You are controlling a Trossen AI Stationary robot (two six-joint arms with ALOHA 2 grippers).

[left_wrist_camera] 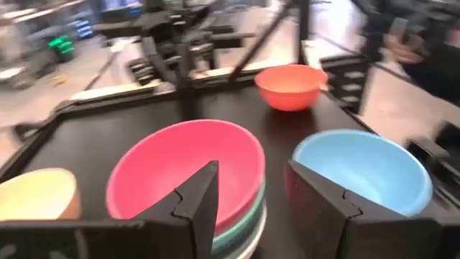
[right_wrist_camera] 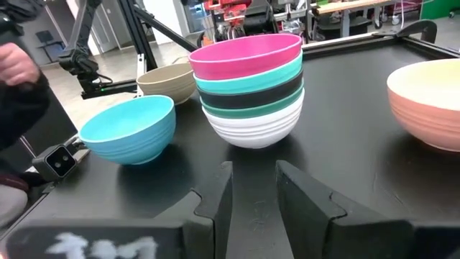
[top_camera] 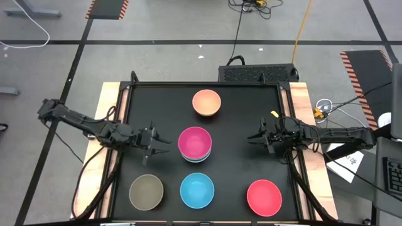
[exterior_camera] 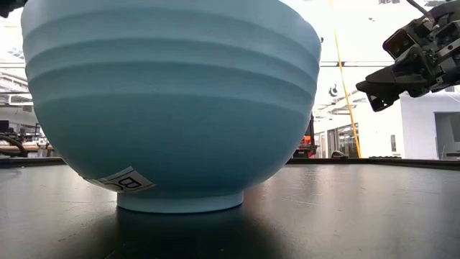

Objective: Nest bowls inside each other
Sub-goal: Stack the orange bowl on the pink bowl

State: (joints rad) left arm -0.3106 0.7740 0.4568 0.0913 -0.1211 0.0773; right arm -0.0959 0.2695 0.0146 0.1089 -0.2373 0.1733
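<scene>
Black table mat (top_camera: pixel 239 157), wooden side rails (top_camera: pixel 300 100), striped floor tape (top_camera: pixel 361 69), yellow cable (top_camera: pixel 303 28).

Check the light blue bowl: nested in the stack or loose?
Loose. The light blue bowl stands alone, upright, apart from the magenta-topped stack.

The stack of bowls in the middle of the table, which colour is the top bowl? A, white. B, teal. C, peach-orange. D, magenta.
D: the magenta bowl sits on top of the stack, with a teal bowl under it and the white bowl at the bottom; the peach-orange bowl stands apart on its own.
</scene>
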